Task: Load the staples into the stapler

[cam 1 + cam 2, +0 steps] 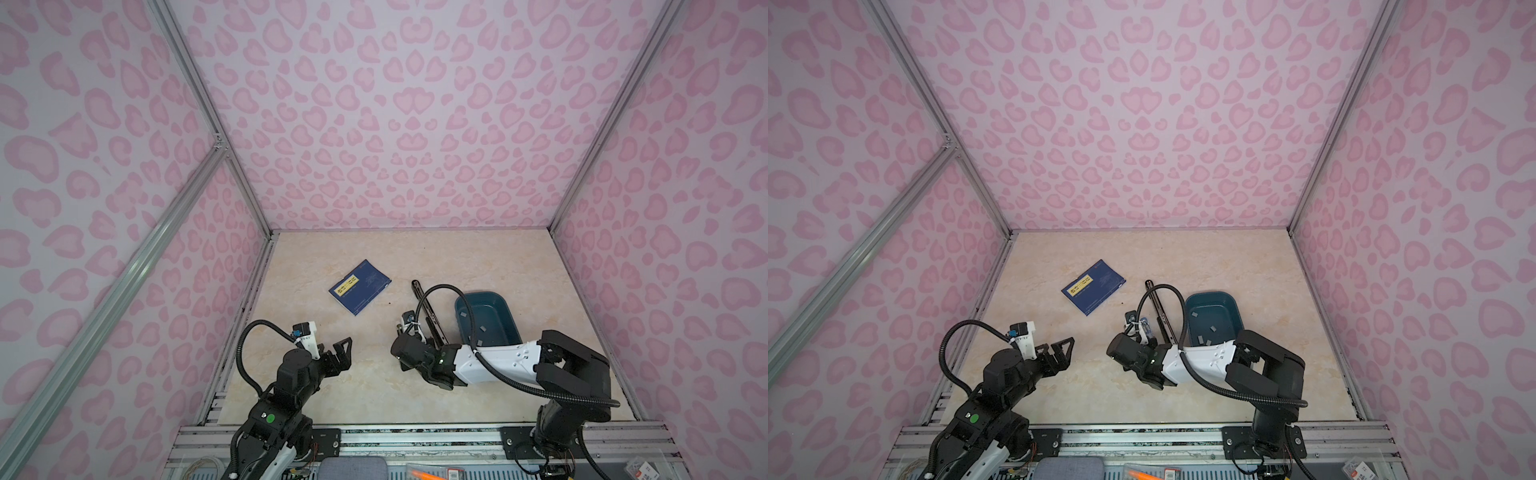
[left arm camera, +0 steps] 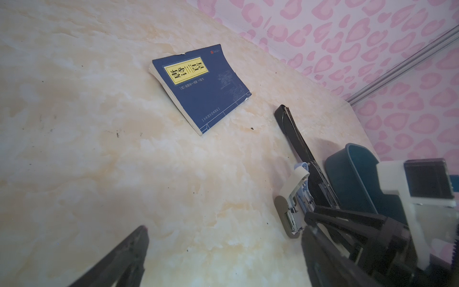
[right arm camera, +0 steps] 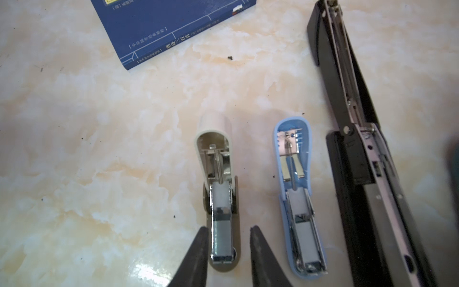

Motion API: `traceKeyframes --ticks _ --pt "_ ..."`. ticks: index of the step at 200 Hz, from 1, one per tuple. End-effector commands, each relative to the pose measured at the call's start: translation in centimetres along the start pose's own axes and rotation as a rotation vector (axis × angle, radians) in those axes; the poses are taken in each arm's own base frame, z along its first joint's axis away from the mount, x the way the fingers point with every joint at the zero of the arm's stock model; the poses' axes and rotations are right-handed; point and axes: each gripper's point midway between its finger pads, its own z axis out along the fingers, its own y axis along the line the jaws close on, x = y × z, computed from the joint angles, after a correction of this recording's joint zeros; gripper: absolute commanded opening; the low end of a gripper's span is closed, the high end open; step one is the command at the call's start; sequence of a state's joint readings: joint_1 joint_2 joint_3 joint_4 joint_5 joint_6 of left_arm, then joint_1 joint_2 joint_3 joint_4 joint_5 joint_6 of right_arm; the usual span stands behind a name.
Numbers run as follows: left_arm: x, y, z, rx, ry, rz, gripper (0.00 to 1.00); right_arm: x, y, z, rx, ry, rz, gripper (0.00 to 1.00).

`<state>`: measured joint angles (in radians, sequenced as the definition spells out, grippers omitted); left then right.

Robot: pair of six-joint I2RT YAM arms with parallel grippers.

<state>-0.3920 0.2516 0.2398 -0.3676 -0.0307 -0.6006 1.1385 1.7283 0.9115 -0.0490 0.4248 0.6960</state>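
Staples (image 1: 463, 316) half-hidden by arm (image 1: 498, 358), left hand (image 1: 348, 353) released, right hand (image 3: 229, 231) released — straddling stapler (image 3: 215, 124)

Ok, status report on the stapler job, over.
Left gripper open, hovering over the table. Right gripper partly open, straddling front of the opened beige stapler. Its channel holds staples. Nothing in the way.

Both arms are black, the right arm (image 1: 577, 365) wearing a white shell (image 1: 503, 359), each trailing a ribbed black cable (image 1: 266, 321), with a green dot (image 1: 270, 418) low on the left arm (image 1: 295, 370) and open-framed black triangles forming the left claw (image 1: 348, 353).
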Motion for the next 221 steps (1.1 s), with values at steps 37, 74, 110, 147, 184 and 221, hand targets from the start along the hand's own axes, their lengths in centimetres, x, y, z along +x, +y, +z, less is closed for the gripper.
traceKeyframes --ticks 37,74,110,147,184,221 --pt "-0.4 -0.2 0.1 0.009 -0.015 0.000 0.97 0.9 -0.4 1.6 0.014 0.025 0.002 0.27" --pt "-0.4 -0.2 0.1 0.009 -0.016 0.000 0.97 1.6 -0.7 2.1 0.018 0.045 0.011 0.25" --pt "-0.4 -0.2 0.1 0.010 -0.015 0.000 0.97 2.6 -1.3 2.1 0.030 0.064 0.019 0.24" --pt "-0.4 -0.3 0.0 0.013 -0.017 0.000 0.97 3.4 -1.9 2.1 0.047 0.080 0.023 0.23" --pt "-0.4 -0.3 0.0 0.013 -0.017 0.000 0.97 3.3 -2.0 1.8 0.047 0.077 0.024 0.22" --pt "-1.0 0.1 -0.1 -0.022 -0.033 -0.027 0.97 1.5 -1.7 0.7 0.030 0.024 0.011 0.24"
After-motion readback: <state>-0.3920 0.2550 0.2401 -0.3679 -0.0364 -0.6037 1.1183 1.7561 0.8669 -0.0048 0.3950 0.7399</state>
